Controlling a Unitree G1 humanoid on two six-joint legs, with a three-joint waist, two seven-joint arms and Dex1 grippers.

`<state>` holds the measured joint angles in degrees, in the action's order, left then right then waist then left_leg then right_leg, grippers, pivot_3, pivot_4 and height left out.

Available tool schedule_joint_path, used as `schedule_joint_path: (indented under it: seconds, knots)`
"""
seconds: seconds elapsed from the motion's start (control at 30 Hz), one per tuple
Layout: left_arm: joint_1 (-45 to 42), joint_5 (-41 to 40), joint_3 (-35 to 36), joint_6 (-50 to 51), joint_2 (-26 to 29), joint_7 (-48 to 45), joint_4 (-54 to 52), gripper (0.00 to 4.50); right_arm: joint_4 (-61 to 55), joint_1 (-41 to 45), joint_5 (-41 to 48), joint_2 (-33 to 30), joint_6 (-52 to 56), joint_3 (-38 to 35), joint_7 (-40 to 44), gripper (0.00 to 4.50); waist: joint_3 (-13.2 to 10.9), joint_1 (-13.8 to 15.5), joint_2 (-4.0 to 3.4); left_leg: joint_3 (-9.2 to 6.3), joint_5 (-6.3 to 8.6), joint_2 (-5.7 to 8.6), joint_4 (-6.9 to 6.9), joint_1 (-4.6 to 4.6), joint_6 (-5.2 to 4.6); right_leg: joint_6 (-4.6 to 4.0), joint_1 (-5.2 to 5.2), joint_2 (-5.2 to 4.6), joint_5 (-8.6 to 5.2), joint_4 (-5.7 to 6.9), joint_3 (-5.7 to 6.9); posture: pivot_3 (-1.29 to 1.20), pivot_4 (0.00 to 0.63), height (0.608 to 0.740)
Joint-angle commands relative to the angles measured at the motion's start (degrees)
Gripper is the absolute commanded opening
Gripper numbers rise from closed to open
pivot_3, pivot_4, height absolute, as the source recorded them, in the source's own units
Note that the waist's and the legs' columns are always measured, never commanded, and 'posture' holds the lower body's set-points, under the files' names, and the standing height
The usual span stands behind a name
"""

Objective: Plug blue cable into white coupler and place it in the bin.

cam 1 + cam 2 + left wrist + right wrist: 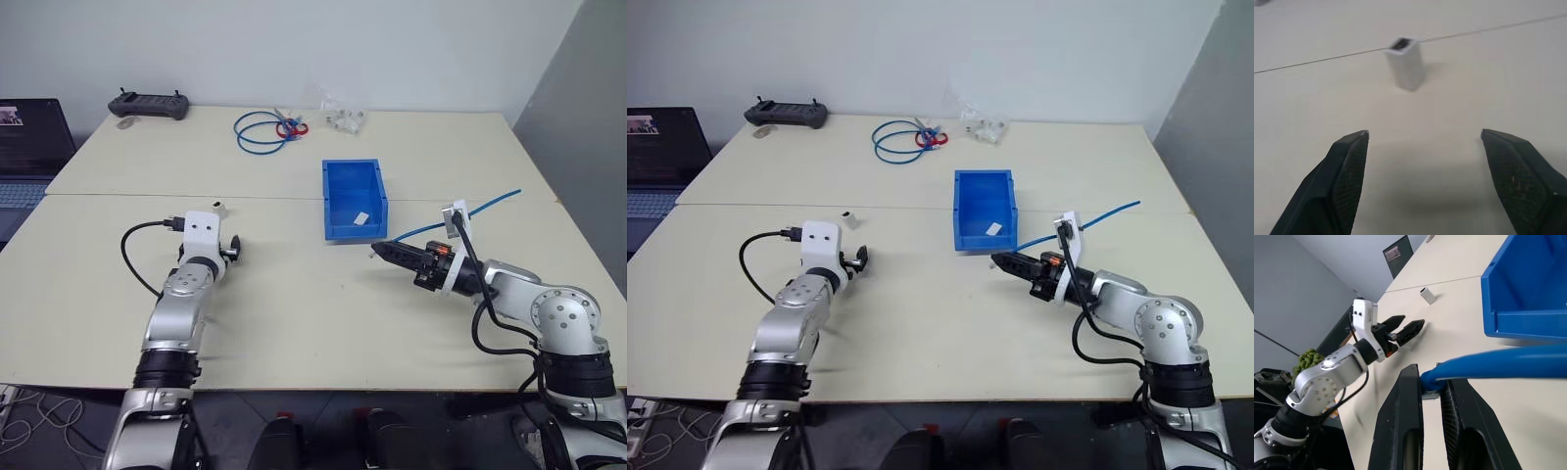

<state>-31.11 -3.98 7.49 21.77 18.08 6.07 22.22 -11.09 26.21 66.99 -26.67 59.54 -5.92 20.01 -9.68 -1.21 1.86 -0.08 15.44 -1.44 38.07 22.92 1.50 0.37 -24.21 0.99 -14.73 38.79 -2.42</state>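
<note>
While the right gripper point(1432, 396) pinches the blue cable point(490, 203) near its plug beside the bin point(354, 199), the empty left gripper point(1422, 142), jaws wide, faces the upright white coupler point(1405, 62) on the table, which a clumsy closing could topple.

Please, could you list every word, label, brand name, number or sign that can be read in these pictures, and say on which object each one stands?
No text can be read anywhere.
Laptop screen: a small picture at its corner, any writing too small to read.
Small white tag inside the bin: any print on it is too small to tell.
White coupler, black controller, blue cable: no markings visible.
</note>
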Motion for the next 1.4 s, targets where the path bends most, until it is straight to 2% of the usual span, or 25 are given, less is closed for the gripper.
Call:
schedule_joint_path:
  seconds: [0.03,0.2,0.33,0.5,0.63,0.67,0.8,1.0,1.3,1.4]
  knots:
    - [-7.5,0.7,3.4,-9.0,-2.6,6.8,14.2,3.82,-1.3,1.8,0.0,-0.4,-0.4,-2.2,0.3,0.21,0.0,0.0,0.05,0.02,0.00,-0.01,-0.01,0.00,0.00,0.04,0.02,0.00,0.02,-0.04,-0.03,0.00,0.150,0.740]
    - [-17.9,-0.6,6.3,-17.2,-4.2,9.3,34.6,3.82,-2.5,1.7,0.3,0.0,0.4,-2.8,-1.4,0.21,0.0,0.2,0.08,0.06,0.00,0.11,-0.02,0.03,0.00,0.11,0.04,-0.05,0.07,-0.12,-0.02,0.00,0.150,0.740]
    - [-24.1,-0.8,7.4,-20.8,-4.4,9.1,43.6,3.82,-3.3,1.9,0.7,0.6,0.8,-3.3,-2.6,0.21,0.0,0.2,0.08,0.16,0.00,0.15,-0.02,0.03,0.00,0.14,0.05,-0.06,0.08,-0.10,0.05,0.00,0.150,0.740]
    - [-28.5,-0.7,8.2,-22.2,-3.9,8.9,49.4,3.82,-4.5,0.5,0.7,0.8,0.8,-3.9,-3.5,0.21,0.0,0.2,0.09,0.17,0.00,0.16,-0.03,0.05,0.00,0.17,0.05,-0.06,0.10,-0.14,0.05,0.00,0.150,0.740]
    - [-30.1,-0.9,9.0,-22.4,-3.1,9.8,51.2,3.25,-5.1,-0.4,1.0,0.8,0.8,-4.5,-4.0,0.21,0.0,0.2,0.10,0.16,0.00,0.17,-0.04,0.06,0.01,0.18,0.05,-0.07,0.10,-0.15,0.08,0.00,0.150,0.740]
    - [-30.4,-0.8,9.1,-22.5,-3.0,9.9,51.5,2.96,-5.1,-0.6,1.0,0.8,0.7,-4.7,-4.2,0.21,0.0,0.2,0.10,0.16,0.00,0.17,-0.04,0.06,0.01,0.19,0.04,-0.07,0.11,-0.15,0.07,0.00,0.150,0.740]
    - [-32.0,-0.8,9.3,-22.6,-2.5,8.3,52.4,2.27,-5.1,-1.1,1.4,0.9,0.7,-5.6,-4.8,0.21,0.0,0.0,0.12,0.16,0.00,0.17,-0.04,0.03,0.01,0.20,0.03,-0.08,0.12,-0.13,0.08,0.00,0.150,0.740]
    - [-33.1,-0.3,9.4,-22.3,-1.3,8.4,53.0,0.84,-5.2,-1.7,1.5,1.0,0.7,-6.4,-5.3,0.21,-0.1,-0.3,0.15,0.16,0.00,0.16,-0.05,0.04,0.02,0.20,0.03,-0.07,0.11,-0.12,0.07,0.00,0.150,0.740]
    - [-32.6,-0.4,9.9,-22.2,-0.2,8.8,52.9,0.75,-5.7,-2.9,1.0,1.9,0.1,-6.4,-5.8,0.21,-0.1,-0.4,0.16,0.16,0.00,0.16,-0.05,0.04,0.02,0.20,0.03,-0.08,0.12,-0.11,0.07,0.00,0.150,0.740]
    - [-32.3,1.2,7.8,-21.9,0.2,5.6,52.1,0.75,-5.8,-2.8,0.6,2.0,-0.1,-6.5,-6.0,0.21,-0.1,-0.4,0.16,0.16,0.00,0.16,-0.05,0.03,0.02,0.20,0.02,-0.08,0.12,-0.10,0.07,0.00,0.150,0.740]
